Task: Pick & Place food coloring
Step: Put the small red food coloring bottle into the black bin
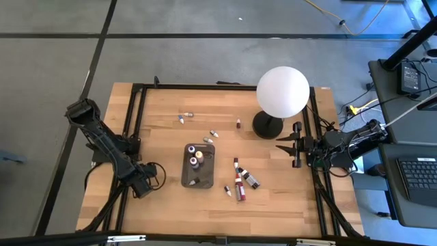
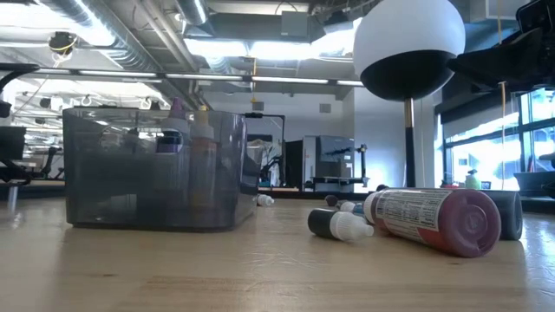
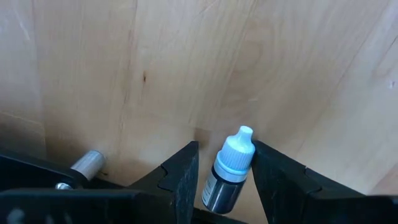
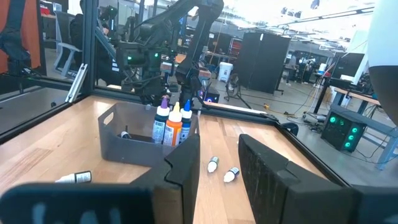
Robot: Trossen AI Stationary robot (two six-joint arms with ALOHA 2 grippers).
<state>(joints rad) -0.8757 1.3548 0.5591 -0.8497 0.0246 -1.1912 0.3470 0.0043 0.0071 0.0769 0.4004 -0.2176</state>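
left gripper (image 3: pixel 227 180): mine, at the table's left front edge, fingers closing around a small dropper bottle (image 3: pixel 229 171), pale cap poking out past the tips
right gripper (image 1: pixel 295 145): parked by the lamp (image 1: pixel 282 92), nothing between the fingers, narrow gap
tray (image 1: pixel 199 165): mid table, three bottles (image 4: pixel 173 123) upright inside
loose bottles (image 1: pixel 240 181): lying just right of the tray, more scattered behind
step: I judge close on the bottle, then carry to the tray
how: make the squeeze steady, lift clear of the wall, come in over a bare corner, lower before letting go so the standing ones don't get knocked
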